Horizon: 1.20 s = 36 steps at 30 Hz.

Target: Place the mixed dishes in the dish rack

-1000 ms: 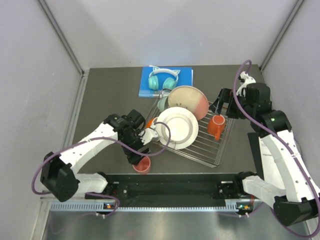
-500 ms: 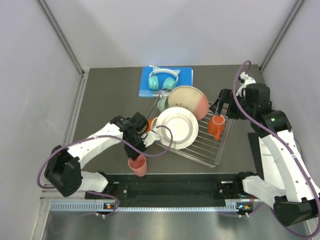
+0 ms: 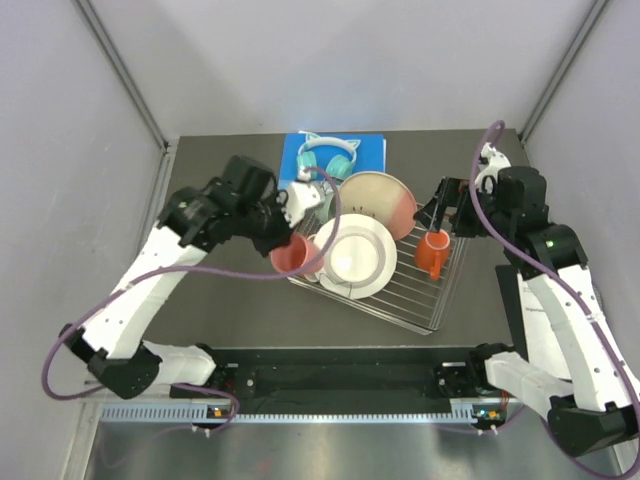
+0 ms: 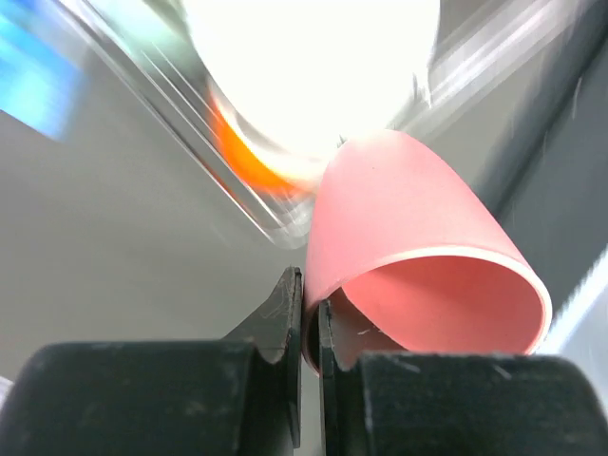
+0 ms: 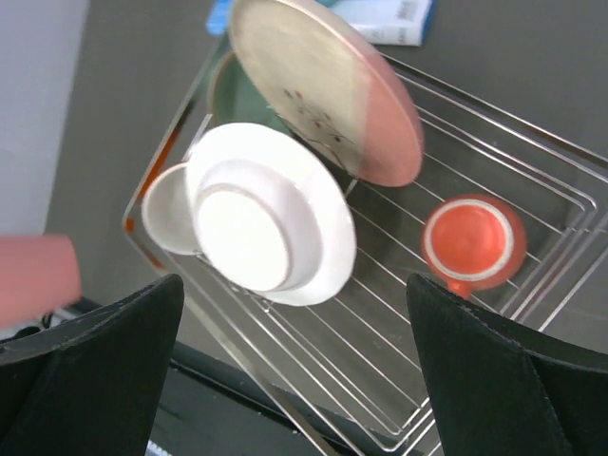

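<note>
My left gripper (image 3: 285, 242) is shut on the rim of the coral pink cup (image 3: 291, 255), one finger inside the wall and one outside (image 4: 310, 285). The cup (image 4: 408, 228) hangs tilted above the table at the left edge of the dish rack (image 3: 405, 290). In the rack a white plate (image 3: 355, 258) leans in front of the pink-and-cream plate (image 3: 380, 200), and a mint green bowl (image 5: 233, 90) sits behind them. An orange cup (image 3: 432, 255) stands mouth down at the rack's right. My right gripper (image 3: 440, 215) hovers open over the rack's right side (image 5: 304, 380), holding nothing.
Teal cat-ear headphones (image 3: 325, 158) lie on a blue book (image 3: 350, 150) behind the rack. A smaller white dish (image 5: 171, 209) stands at the rack's left end. Bare rack wires (image 5: 408, 313) show in front of the orange cup (image 5: 473, 239). Grey walls close in both sides.
My left gripper closed on the coral pink cup at the table's front and carried it up and back to the rack's left edge. The right arm stayed put.
</note>
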### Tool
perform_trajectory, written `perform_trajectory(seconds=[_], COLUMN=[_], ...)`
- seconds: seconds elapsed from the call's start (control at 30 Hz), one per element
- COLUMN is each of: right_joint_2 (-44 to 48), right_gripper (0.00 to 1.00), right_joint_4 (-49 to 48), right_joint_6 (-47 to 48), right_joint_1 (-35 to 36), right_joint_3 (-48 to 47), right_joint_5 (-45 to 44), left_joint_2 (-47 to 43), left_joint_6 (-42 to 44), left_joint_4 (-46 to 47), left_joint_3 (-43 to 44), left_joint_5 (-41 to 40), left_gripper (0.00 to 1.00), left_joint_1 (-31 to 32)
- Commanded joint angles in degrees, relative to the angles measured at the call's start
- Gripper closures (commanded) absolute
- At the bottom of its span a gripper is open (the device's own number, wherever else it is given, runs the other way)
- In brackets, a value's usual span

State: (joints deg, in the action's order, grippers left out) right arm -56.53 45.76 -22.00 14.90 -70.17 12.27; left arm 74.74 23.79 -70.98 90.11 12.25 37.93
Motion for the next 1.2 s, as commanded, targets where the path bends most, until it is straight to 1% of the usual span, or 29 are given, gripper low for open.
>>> perform_trajectory(seconds=[0.0, 0.07, 0.1, 0.13, 0.17, 0.2, 0.23, 0.27, 0.3, 0.33, 0.4, 0.43, 0.47, 0.5, 0.53, 0.57, 0.63, 0.7, 0.77, 0.93, 1.07, 1.17], right_joint_2=[5.5, 7.8, 8.5, 9.4, 9.7, 9.9, 9.9, 10.0, 10.0, 9.9, 9.6, 9.5, 9.5, 9.6, 9.4, 9.2, 8.1, 7.7, 6.8, 3.4, 1.3, 0.8], right_gripper=[0.00, 0.00, 0.00, 0.00, 0.00, 0.00, 0.00, 0.00, 0.00, 0.00, 0.00, 0.00, 0.00, 0.00, 0.00, 0.00, 0.00, 0.00, 0.00, 0.00, 0.00, 0.00], right_joint_4=[-12.1, -16.6, -21.6, -23.9, -26.6, -28.9, -34.4, -37.3, -40.0, -47.6, -55.9, -59.6, -68.8, -73.1, -76.7, -82.0, -84.1, -85.9, -87.7, -98.4, -100.5, -100.3], right_joint_6=[0.4, -2.0, -3.1, -5.9, -7.6, -9.4, -13.1, -15.3, -17.5, -22.4, -28.3, -34.1, -37.1, -40.1, -45.2, -46.9, -49.3, -50.0, -51.3, -58.1, -59.8, -59.6], right_joint_1=[0.6, 0.6, 0.6, 0.7, 0.6, 0.6, 0.7, 0.8, 0.9, 1.0, 1.0, 1.0, 1.0, 1.0, 1.0, 1.1, 1.1, 1.2, 1.1, 1.3, 1.8, 2.3], right_joint_3=[-0.8, 1.3, 2.6, 3.3, 4.0, 4.7, 6.6, 7.8, 10.1, 11.4, 15.5, 16.9, 18.4, 21.2, 22.3, 23.1, 23.4, 23.6, 23.7, 24.6, 24.7, 24.6], right_joint_5=[9.1, 13.4, 15.1, 17.1, 20.6, 22.1, 23.6, 26.5, 28.1, 29.5, 33.1, 33.5, 33.9, 34.0, 34.0, 34.0, 34.5, 34.3, 34.0, 32.7, 32.2, 31.3], left_joint_2=[-5.2, -5.9, -5.1, -3.9, -0.7, 0.9, 2.4, 5.0, 6.0, 7.2, 7.4, 7.4, 7.4, 7.4, 7.2, 7.1, 6.5, 6.2, 5.9, 5.0, 5.2, 5.3], left_joint_6=[-7.8, -11.2, -14.5, -15.9, -17.3, -20.6, -22.2, -23.6, -28.0, -30.2, -35.9, -37.7, -39.5, -42.4, -43.7, -45.2, -49.0, -51.3, -52.1, -53.4, -54.8, -56.0], left_joint_4=[14.7, 22.5, 26.9, 28.3, 29.0, 29.5, 29.7, 29.7, 30.0, 30.7, 34.5, 35.8, 38.7, 39.9, 41.1, 42.3, 46.6, 49.2, 50.1, 52.5, 56.0, 57.2], left_joint_3=[9.6, 9.6, 11.1, 12.6, 14.3, 17.8, 19.6, 21.1, 23.1, 23.4, 22.5, 22.0, 21.3, 20.0, 19.3, 18.5, 15.8, 13.6, 12.6, 8.1, 5.5, 4.4], left_joint_5=[2.3, 0.2, -0.6, -0.8, -0.3, 0.7, 2.2, 7.7, 10.3, 12.9, 18.3, 19.9, 21.7, 25.5, 26.8, 28.1, 32.0, 32.6, 34.0, 34.2, 35.9, 36.4], left_gripper=[1.00, 1.00, 1.00, 1.00, 1.00, 1.00, 1.00, 1.00, 1.00, 1.00, 1.00, 1.00, 1.00, 1.00, 1.00, 1.00, 1.00, 1.00, 1.00, 1.00, 1.00, 1.00], left_joint_1=[0.0, 0.1, 0.1, 0.1, 0.1, 0.1, 0.0, -0.1, -0.1, -0.1, -0.4, -0.7, -1.1, -1.5, -2.1, -2.4, -3.8, -4.3, -4.7, -5.1, -5.8, -5.7])
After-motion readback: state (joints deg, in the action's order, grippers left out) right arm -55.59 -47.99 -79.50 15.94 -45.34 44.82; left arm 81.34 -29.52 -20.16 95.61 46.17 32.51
